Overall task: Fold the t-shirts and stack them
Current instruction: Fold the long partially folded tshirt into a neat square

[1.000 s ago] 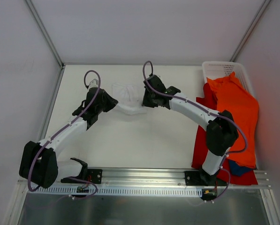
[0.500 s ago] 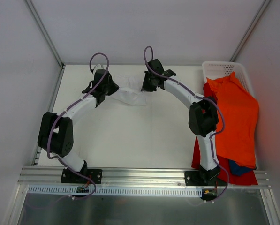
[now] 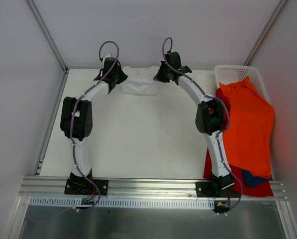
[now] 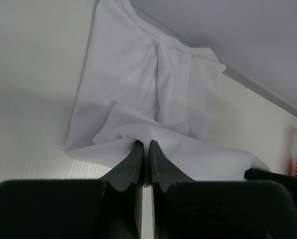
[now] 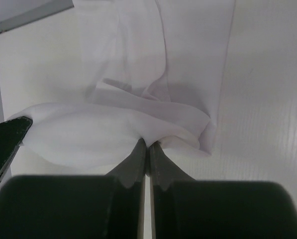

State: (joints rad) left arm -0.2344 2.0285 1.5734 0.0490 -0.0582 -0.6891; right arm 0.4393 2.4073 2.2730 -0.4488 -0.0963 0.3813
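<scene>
From above, the white shirt (image 3: 140, 85) lies at the far edge of the table (image 3: 138, 149), stretched between the left gripper (image 3: 119, 78) and the right gripper (image 3: 159, 77). Its long axis runs left to right across the back, with the collar toward the far wall. Each gripper holds one side, so the cloth lies inward from both and neither arm is nearer. I judge that any spreading or laying down depends on the two keeping that line level. The orange shirt (image 3: 250, 119) sits well apart on the right, draped over the basket (image 3: 232, 72) and the red shirt (image 3: 211, 164). In the left wrist view the fingers (image 4: 134, 158) are pressed nearly together on a bunched fold at the shirt's near edge, and the rest fans out ahead toward the collar. In the right wrist view the fingers (image 5: 137, 157) are closed the same way on a puckered fold. The cloth runs ahead and off to the left, where the other gripper's dark tip shows. Half a second earlier the shirt was already stretched between the grippers, farther from the back edge and both arms were more bent. Now both arms reach out long, the grippers are about as far apart as before, and the shirt is carried toward the back edge, about as broad as it was.
</scene>
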